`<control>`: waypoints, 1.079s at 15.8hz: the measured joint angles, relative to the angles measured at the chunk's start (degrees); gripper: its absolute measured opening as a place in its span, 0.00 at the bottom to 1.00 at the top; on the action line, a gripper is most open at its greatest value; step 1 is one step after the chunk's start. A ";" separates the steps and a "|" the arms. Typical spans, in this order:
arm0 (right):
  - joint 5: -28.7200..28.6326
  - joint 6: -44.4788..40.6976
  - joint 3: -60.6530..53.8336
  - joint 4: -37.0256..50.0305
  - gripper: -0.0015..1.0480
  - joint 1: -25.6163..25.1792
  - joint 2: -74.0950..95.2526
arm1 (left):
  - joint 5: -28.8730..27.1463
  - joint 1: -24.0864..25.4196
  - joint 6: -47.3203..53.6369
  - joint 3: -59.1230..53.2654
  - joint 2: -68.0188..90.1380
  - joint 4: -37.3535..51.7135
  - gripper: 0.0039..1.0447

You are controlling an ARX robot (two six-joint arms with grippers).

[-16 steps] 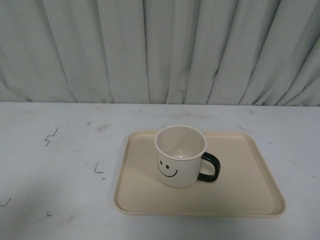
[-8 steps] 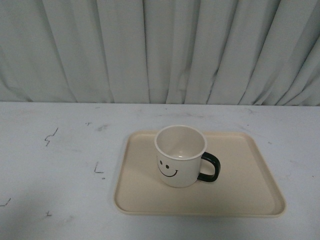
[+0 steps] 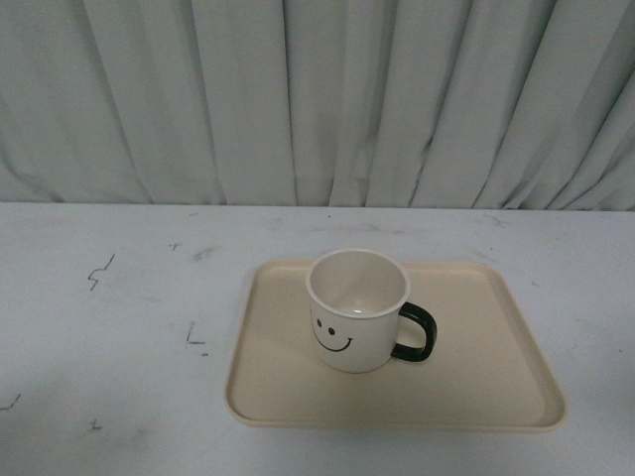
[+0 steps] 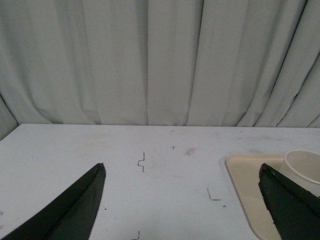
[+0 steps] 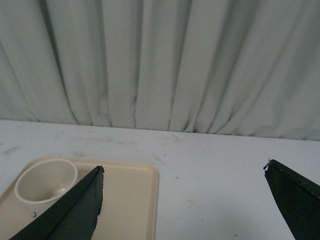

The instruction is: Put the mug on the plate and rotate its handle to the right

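Observation:
The cream-white mug (image 3: pixel 357 312) with a black smiley face stands upright on the beige plate (image 3: pixel 486 387); its black handle (image 3: pixel 417 332) points right. Neither arm shows in the front view. In the left wrist view my left gripper (image 4: pixel 182 170) is open over bare table, with the plate (image 4: pixel 247 175) and the mug (image 4: pixel 304 165) beside one finger. My right gripper (image 5: pixel 184 170) is open too, held above the table. The right wrist view shows the mug (image 5: pixel 45 182) on the plate (image 5: pixel 135 195), partly behind one finger. Nothing is between either pair of fingers.
A white table (image 3: pixel 109 327) with small dark marks (image 3: pixel 99 270) spreads around the plate. Pale pleated curtains (image 3: pixel 317 99) hang along its far edge.

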 joint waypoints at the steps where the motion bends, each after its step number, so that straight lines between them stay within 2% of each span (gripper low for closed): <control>1: 1.92 -1.92 5.16 0.87 0.94 3.28 8.92 | 0.00 0.00 0.09 0.00 0.00 0.00 0.96; 3: 3.13 -1.90 16.33 -6.82 0.94 7.06 25.11 | 0.00 0.00 0.15 0.00 0.00 0.00 0.94; 5: 2.29 0.26 26.75 -10.40 0.94 9.42 38.53 | 0.00 0.00 0.15 0.00 0.00 -0.02 0.94; 9: -3.21 8.02 43.15 -20.72 0.94 11.91 59.47 | 0.00 0.00 0.17 0.00 0.00 -0.02 0.94; 14: -3.82 16.31 53.31 -21.03 0.94 12.15 74.14 | 0.00 0.00 0.17 0.00 0.00 0.00 0.94; 17: -3.43 17.07 55.89 -21.79 0.94 13.77 78.58 | 0.00 0.00 0.17 0.00 0.00 0.00 0.94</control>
